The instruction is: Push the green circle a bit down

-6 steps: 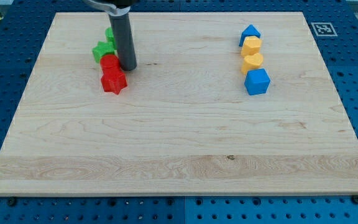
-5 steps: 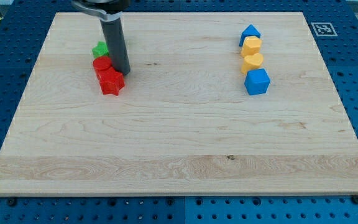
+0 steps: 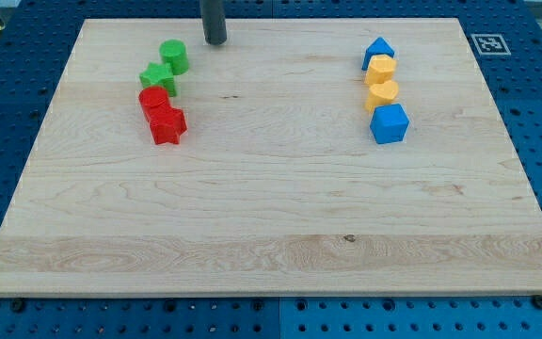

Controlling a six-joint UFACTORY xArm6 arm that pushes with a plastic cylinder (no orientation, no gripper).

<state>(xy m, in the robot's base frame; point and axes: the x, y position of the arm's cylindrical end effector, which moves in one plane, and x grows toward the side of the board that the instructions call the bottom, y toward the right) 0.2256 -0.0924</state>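
The green circle is a short green cylinder near the view's top left of the wooden board. Just below and left of it sits a green star, touching or nearly touching it. Below that are a red circle and a red star, packed in a column. My tip is above and to the right of the green circle, apart from it, near the board's top edge.
At the view's right stands a column of blocks: a blue triangle-like block, an orange block, an orange heart-like block and a larger blue block. A printed marker sits at the board's top right corner.
My tip has moved from beside the red blocks up and to the right, to near the board's top edge. The green circle, hidden behind the rod before, now shows.
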